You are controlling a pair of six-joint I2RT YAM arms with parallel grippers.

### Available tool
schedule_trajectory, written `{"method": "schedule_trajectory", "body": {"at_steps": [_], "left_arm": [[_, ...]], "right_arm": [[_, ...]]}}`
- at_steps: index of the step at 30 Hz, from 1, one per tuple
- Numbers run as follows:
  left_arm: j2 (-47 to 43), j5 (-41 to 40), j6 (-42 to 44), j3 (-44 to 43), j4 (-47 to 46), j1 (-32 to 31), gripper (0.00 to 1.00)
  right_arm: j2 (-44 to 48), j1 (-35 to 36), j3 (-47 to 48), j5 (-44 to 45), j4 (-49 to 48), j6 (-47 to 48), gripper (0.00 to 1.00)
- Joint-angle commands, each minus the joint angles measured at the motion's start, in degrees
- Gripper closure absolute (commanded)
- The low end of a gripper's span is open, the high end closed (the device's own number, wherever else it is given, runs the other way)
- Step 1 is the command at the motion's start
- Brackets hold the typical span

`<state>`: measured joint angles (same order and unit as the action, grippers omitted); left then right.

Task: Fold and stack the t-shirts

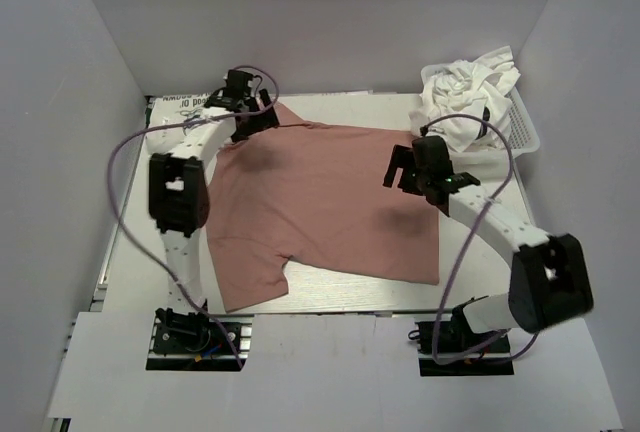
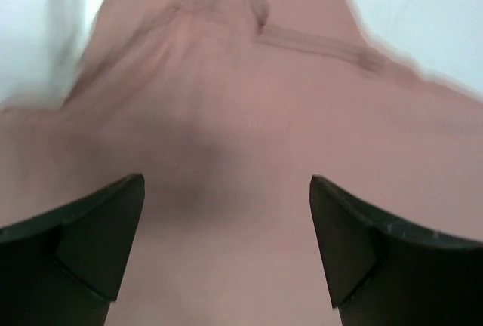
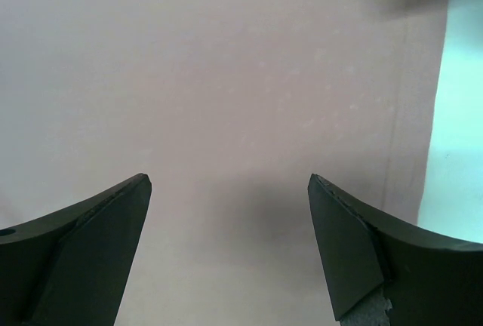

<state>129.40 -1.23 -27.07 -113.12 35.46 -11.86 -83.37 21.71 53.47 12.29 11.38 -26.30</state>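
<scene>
White walls close in a pale table (image 1: 330, 297), seen from above and behind two robot arms. A pink tee (image 1: 320, 202) lies spread across the middle of the table, mostly flat, with one sleeve jutting toward the near edge on the left. At the far right corner a white basket (image 1: 525, 127) holds a crumpled heap of white tees (image 1: 470, 87), which spills over its rim.

The left arm reaches to the far left corner of the pink tee, where the left gripper (image 1: 255, 112) points down at the cloth. The right arm bends in from the right, and the right gripper (image 1: 397, 170) hangs over the right part of the tee, near the basket.

From the left wrist, blurred pink cloth fills almost the whole view, with wrinkles and a stitched seam running across the upper part; slivers of table show in the upper corners. The left gripper (image 2: 226, 182) has its jaws spread wide, with nothing pinched between the dark fingers (image 2: 83, 243). They do not touch the cloth.

From the right wrist, smooth pink cloth lies below, with a hem line down the right side and a strip of table beyond it. The right gripper (image 3: 226, 179) also has its jaws spread wide and holds nothing.
</scene>
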Motion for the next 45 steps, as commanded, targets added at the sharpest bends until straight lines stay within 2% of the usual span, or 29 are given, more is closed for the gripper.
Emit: {"method": "schedule_trajectory", "body": {"at_steps": [1, 2, 3, 4, 6, 7, 10, 12, 14, 15, 17, 20, 23, 26, 33, 36, 37, 39, 40, 45], "left_arm": [[-22.83, -6.37, -4.02, 17.91, 5.66, -0.36, 0.00], [-27.67, -7.46, -8.13, 24.37, 5.67, -0.36, 0.00], [-37.72, -7.47, -10.00, 30.70, 5.67, -0.36, 0.00], [-42.78, -7.99, -13.67, 42.16, 5.67, -0.36, 0.00], [-53.06, -7.99, -18.52, 52.95, 5.67, -0.36, 0.00], [-63.38, -7.99, -20.63, 62.75, 5.15, -0.36, 0.00], [-75.84, -3.70, -23.03, 72.92, 8.46, -0.36, 0.00], [-82.54, -2.81, -24.25, 74.53, 16.89, -0.36, 0.00], [-83.87, 0.86, -26.10, 75.59, 19.99, -0.97, 0.00], [-83.88, 5.49, -25.41, 76.37, 20.00, -0.97, 0.00], [-81.17, 7.73, -25.40, 76.91, 20.00, -0.97, 0.00], [-73.88, 4.49, -26.89, 79.19, 22.71, -1.50, 0.00], [-68.52, 6.41, -27.50, 80.51, 22.72, -1.50, 0.08], [-67.35, 6.42, -30.49, 83.66, 22.02, -1.50, 0.11], [-62.96, 5.19, -32.17, 84.82, 21.58, -2.64, 0.18], [-60.07, 5.19, -32.69, 87.63, 17.55, -3.87, 0.39], [-59.28, 5.80, -32.70, 87.63, 15.80, -3.87, 0.56], [-56.99, 4.23, -32.70, 86.06, 16.30, -4.40, 0.81], [-56.98, 2.74, -32.70, 84.48, 17.35, -4.40, 1.00], [-61.62, 3.43, -31.03, 83.41, 17.36, -4.40, 1.00]], "right_arm": [[8.63, 1.31, -5.46, -0.96, 1.35, -3.83, 0.10], [9.80, 1.57, -6.44, 0.35, 1.89, -4.71, 0.10], [11.11, 1.66, -7.58, 0.54, 2.16, -6.20, 0.10], [14.87, 1.58, -11.25, 0.80, 2.07, -7.69, 0.10], [18.22, 1.58, -13.12, 1.24, 2.33, -9.11, 0.10], [19.20, 1.58, -15.22, 1.50, 2.68, -10.77, 0.10], [23.25, 1.23, -16.47, 3.43, 3.65, -13.85, 0.10], [25.00, 1.31, -16.30, 5.01, 5.92, -14.74, 0.10], [25.80, 1.14, -16.03, 6.77, 7.33, -15.44, 0.10], [26.07, 1.22, -16.03, 7.30, 7.87, -15.79, 0.10], [25.98, 1.14, -16.38, 7.66, 7.87, -16.50, 0.10], [25.19, 1.22, -16.73, 7.31, 8.13, -16.58, 0.10], [23.79, 1.05, -17.00, 8.09, 8.05, -16.67, 0.10], [21.33, 0.96, -16.56, 7.84, 7.87, -16.06, 0.10], [16.49, 0.79, -16.56, 6.16, 6.20, -16.14, 0.10], [16.14, 0.70, -16.56, 6.25, 6.73, -16.93, 0.10], [16.75, 0.52, -16.56, 6.42, 7.08, -17.20, 0.10], [17.71, 0.61, -17.00, 5.90, 8.92, -17.90, 0.10], [19.46, 0.70, -17.69, 5.20, 10.06, -18.17, 0.10], [26.23, 0.61, -19.19, 2.21, 21.90, -18.95, 0.10]]}}
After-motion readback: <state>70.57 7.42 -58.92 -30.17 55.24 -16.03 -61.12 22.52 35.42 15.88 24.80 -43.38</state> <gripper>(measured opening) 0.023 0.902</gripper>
